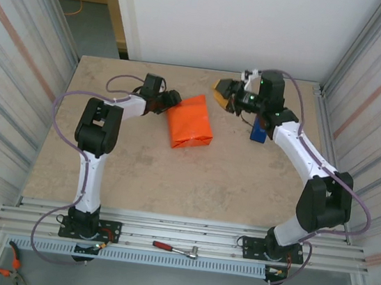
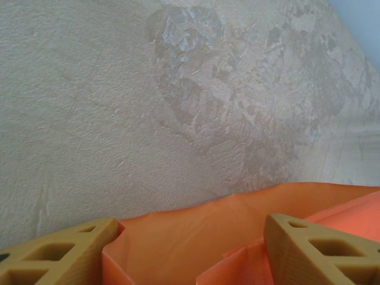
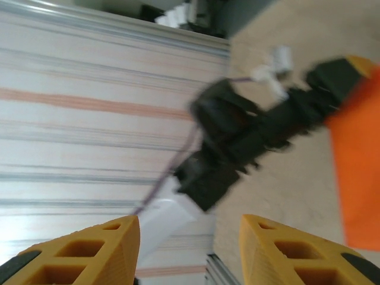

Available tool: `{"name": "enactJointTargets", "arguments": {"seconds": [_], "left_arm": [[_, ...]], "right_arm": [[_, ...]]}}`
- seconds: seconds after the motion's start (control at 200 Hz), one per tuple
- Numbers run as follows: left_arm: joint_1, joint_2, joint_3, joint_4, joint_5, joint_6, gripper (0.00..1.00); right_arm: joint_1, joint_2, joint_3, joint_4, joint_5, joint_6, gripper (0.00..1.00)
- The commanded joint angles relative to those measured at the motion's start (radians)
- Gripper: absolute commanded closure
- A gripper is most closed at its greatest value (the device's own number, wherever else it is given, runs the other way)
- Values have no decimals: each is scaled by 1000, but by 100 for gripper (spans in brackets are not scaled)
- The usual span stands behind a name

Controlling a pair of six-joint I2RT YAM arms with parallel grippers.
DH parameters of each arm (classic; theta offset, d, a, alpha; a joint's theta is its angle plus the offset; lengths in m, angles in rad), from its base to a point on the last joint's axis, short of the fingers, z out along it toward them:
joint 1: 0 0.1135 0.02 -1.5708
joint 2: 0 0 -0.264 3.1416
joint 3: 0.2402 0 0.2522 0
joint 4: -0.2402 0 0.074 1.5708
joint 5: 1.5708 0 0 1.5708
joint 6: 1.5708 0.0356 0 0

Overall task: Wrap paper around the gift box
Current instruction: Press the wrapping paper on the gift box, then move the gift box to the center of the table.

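the paper lies bundled at the left gripper, jaws apart.

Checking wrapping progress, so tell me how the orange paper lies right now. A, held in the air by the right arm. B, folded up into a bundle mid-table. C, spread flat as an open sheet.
B: the paper sits as a folded, creased bundle on the table.
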Motion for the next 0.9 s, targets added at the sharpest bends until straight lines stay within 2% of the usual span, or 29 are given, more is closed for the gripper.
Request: {"name": "enactJointTargets", "arguments": {"seconds": [0.0,0.13,0.23,0.396,0.611,0.727,0.897], "left_arm": [[16,-103,-20,4,22,83,33],[23,-192,-96,22,22,135,32],[24,-266,-177,35,27,174,31],[11,-396,-346,75,50,200,30],[-79,-489,-544,142,43,200,29],[-116,-499,-585,166,31,196,29],[-140,-483,-594,199,62,178,29]], "right_arm": [[-14,5,-70,-37,18,-145,52],[-27,26,-140,-89,53,-294,50],[-40,74,-169,-78,42,-327,48],[-32,170,-185,-20,13,-307,47],[-3,273,-174,56,19,-272,47],[12,327,-171,117,4,-229,49],[44,346,-201,183,-11,-172,56]]}}
